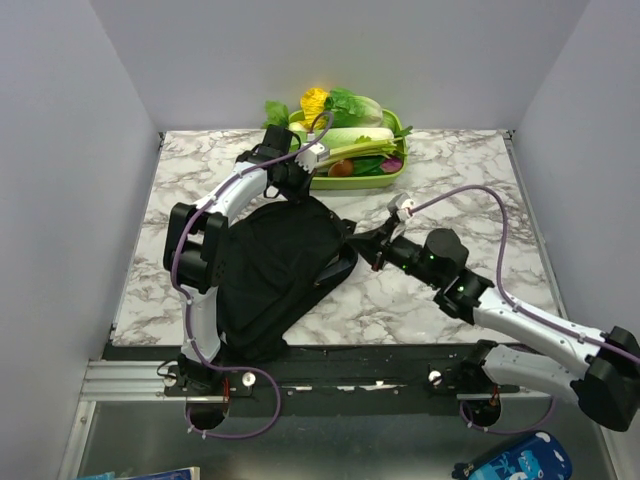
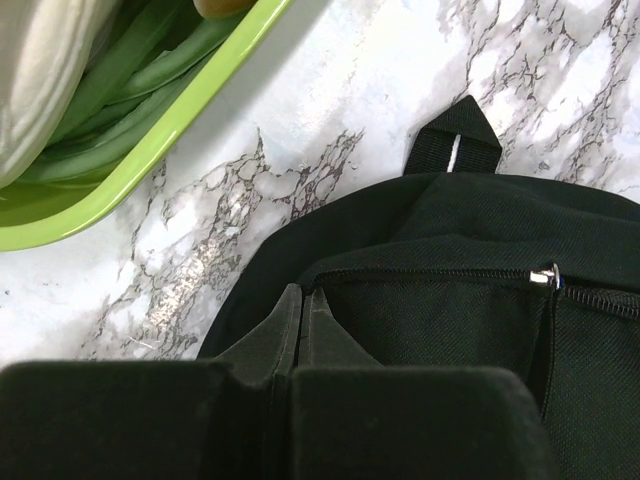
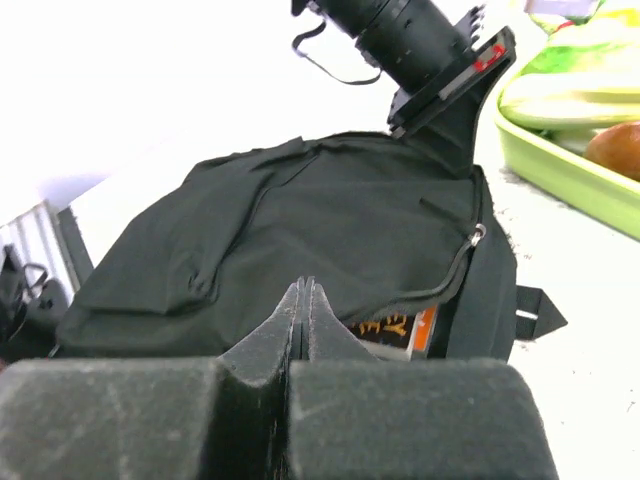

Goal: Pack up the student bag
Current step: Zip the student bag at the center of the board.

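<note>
The student bag (image 1: 275, 270), a soft black backpack, lies flat on the marble table left of centre. Its main zip stands partly open on the right side, and an orange-and-black book (image 3: 400, 328) shows inside the gap. The zip pull (image 3: 479, 234) hangs near the bag's top, where the carry loop (image 2: 455, 140) points toward the tray. My left gripper (image 1: 303, 190) is shut, its tips (image 2: 302, 300) resting at the bag's top edge with nothing visible between them. My right gripper (image 1: 373, 252) is shut and holds nothing, raised well above the table at the bag's right side, its tips (image 3: 303, 295) pointing at the opening.
A lime green tray (image 1: 395, 178) of toy vegetables stands at the back of the table, just beyond the bag's top and close to my left gripper. A black strap (image 1: 350, 232) trails from the bag toward my right gripper. Walls enclose the table on three sides.
</note>
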Action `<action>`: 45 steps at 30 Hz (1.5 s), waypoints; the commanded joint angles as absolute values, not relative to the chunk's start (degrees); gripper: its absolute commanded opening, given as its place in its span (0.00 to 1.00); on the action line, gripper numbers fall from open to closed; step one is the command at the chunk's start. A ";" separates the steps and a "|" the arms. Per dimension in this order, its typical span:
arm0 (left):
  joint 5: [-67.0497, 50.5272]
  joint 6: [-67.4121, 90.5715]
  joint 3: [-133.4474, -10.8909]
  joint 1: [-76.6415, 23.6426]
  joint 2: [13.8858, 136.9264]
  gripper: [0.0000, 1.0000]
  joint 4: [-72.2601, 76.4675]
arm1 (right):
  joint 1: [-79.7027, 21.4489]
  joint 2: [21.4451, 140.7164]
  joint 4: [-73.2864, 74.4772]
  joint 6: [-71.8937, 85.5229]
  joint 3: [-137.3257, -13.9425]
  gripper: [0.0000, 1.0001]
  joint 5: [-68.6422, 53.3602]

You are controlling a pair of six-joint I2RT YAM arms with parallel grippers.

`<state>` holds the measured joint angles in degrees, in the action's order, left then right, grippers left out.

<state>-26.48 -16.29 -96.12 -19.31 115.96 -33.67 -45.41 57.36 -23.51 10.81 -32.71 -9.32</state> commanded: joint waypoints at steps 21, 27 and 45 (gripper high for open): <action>-28.39 -16.08 -98.43 -18.46 116.81 0.01 -34.89 | -42.80 88.76 -20.92 18.20 -40.23 0.01 -9.32; -29.53 -16.78 -98.53 -18.37 116.28 0.01 -36.21 | -35.97 87.82 -16.96 17.22 -48.07 0.18 -11.32; -32.17 -16.79 -98.09 -18.37 116.10 0.02 -36.74 | -34.10 95.97 -6.51 -24.51 -62.66 0.60 -32.06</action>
<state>-29.50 -17.15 -97.06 -18.70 116.05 -35.31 -34.06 93.45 -11.70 -13.58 -61.52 -24.62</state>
